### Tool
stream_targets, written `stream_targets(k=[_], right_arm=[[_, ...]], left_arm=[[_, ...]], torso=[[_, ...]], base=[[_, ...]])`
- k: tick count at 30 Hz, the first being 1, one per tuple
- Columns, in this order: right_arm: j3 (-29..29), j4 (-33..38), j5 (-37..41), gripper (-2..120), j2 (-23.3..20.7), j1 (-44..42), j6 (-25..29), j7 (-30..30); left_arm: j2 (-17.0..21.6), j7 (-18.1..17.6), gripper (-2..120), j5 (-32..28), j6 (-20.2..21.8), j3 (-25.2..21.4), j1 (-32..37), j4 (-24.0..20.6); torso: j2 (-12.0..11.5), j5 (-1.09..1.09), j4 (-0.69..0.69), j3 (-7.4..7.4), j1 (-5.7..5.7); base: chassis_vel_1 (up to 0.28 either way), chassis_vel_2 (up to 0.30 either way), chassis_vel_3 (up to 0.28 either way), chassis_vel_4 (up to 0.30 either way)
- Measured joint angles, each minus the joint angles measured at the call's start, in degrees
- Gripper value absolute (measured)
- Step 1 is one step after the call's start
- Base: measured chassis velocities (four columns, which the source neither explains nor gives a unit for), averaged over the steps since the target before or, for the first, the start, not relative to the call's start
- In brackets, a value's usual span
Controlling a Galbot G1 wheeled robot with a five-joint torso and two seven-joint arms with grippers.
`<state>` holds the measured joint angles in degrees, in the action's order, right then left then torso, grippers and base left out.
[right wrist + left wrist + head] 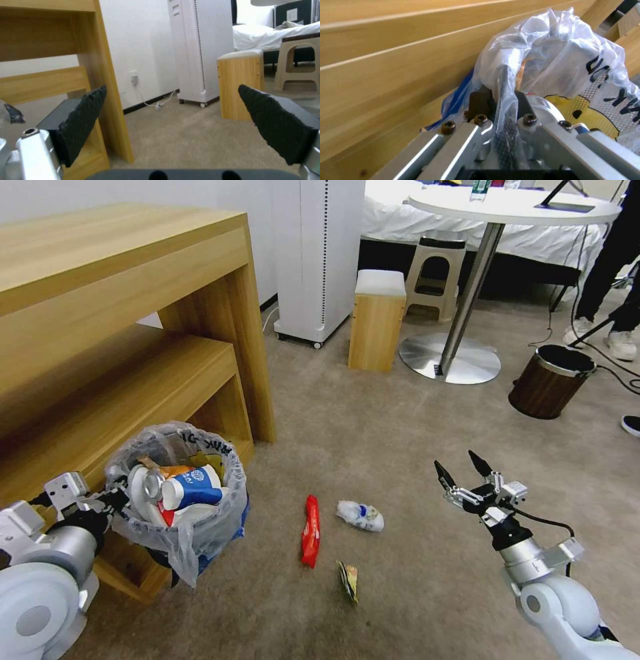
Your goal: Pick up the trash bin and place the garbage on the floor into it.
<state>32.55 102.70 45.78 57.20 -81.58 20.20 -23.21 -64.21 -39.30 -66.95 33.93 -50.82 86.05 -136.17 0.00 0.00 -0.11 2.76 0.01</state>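
Beside the table, left hand (pixel 110 500) pinches the bin (pixel 179 493) rim, holding it off the floor (pixel 400 460). Right hand (pixel 463 470), spread, hovers above; it should descend squarely over the wrapper (pixel 310 530).

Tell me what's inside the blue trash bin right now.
The trash bin, gripped by the left gripper, holds a crushed blue-and-white paper cup and a can; anything deeper is hidden.

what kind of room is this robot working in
Most likely a hotel-style bedroom or a mock-up of one: a bed with white bedding at the back, a round white pedestal table, a wooden desk, and beige carpet strewn with litter.
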Motion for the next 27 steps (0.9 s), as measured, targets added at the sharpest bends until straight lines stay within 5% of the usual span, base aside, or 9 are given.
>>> stream_targets(k=[12, 20, 27], right_arm=[[-2.5, -0.1, -3.0, 100, 0.3, 0.0, -0.7, 3.0], [-7.0, -0.8, -8.2, 100, 0.0, 0.0, -11.9, 8.0], [-10.4, -6.2, -7.2, 100, 1.0, 3.6, -22.5, -1.6]], left_arm=[[-0.2, 0.1, 2, 0.6, 0.0, 0.9, 0.4, -0.1], [-1.9, -0.4, 2, 1.5, 0.0, 4.0, 1.3, -2.2], [-2.9, -0.6, 2, 2.7, 0.0, 6.9, 2.5, -4.4]], torso=[[0.0, 0.00, 0.00, -0.03, 0.00], [0.0, 0.00, -0.01, -0.02, 0.00], [0.0, 0.00, 0.00, -0.02, 0.00]], base=[[-0.043, 0.027, 0.035, -0.036], [0.000, 0.000, 0.000, 0.000], [0.000, 0.000, 0.000, 0.000]])
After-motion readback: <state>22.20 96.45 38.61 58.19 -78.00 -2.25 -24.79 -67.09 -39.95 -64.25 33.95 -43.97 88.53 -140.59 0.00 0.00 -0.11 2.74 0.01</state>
